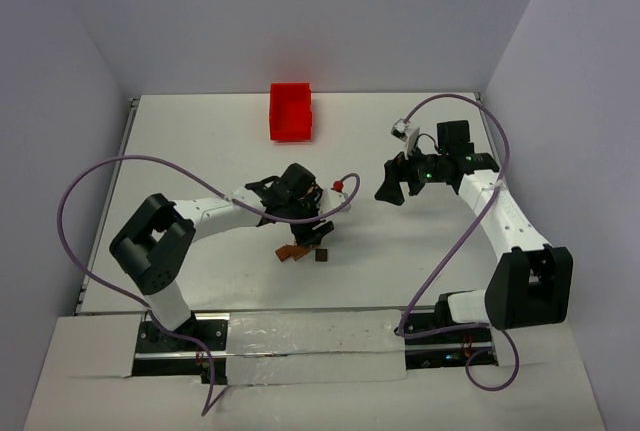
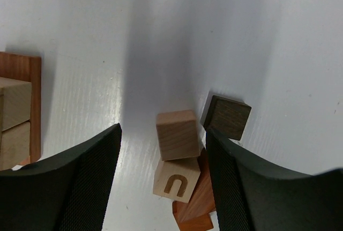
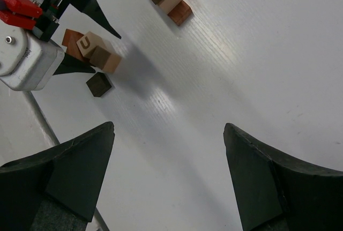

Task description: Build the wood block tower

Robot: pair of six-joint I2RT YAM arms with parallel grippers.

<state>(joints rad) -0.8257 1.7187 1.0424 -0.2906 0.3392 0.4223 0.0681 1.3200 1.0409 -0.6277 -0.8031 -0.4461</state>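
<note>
My left gripper [image 2: 163,134] stands open, low over the table, straddling a small pile. The pile is a plain tan cube [image 2: 178,133], a tan cube marked U [image 2: 177,178] and reddish-brown blocks beside them. The right finger [image 2: 257,188] is close to the pile; the left finger [image 2: 80,188] stands apart from it. A dark brown block [image 2: 226,116] lies just beyond the right finger. At the left edge, tan blocks [image 2: 13,118] rest on a reddish-brown flat piece [image 2: 24,67]. My right gripper [image 3: 169,126] hangs open over bare table, with nothing between its fingers.
A red bin [image 1: 291,111] stands at the back of the white table [image 1: 200,151]. From above, reddish-brown blocks [image 1: 293,251] and the dark block [image 1: 321,254] lie just below the left gripper [image 1: 318,223]. The right gripper [image 1: 388,189] is off to their right. Purple cables loop beside both arms.
</note>
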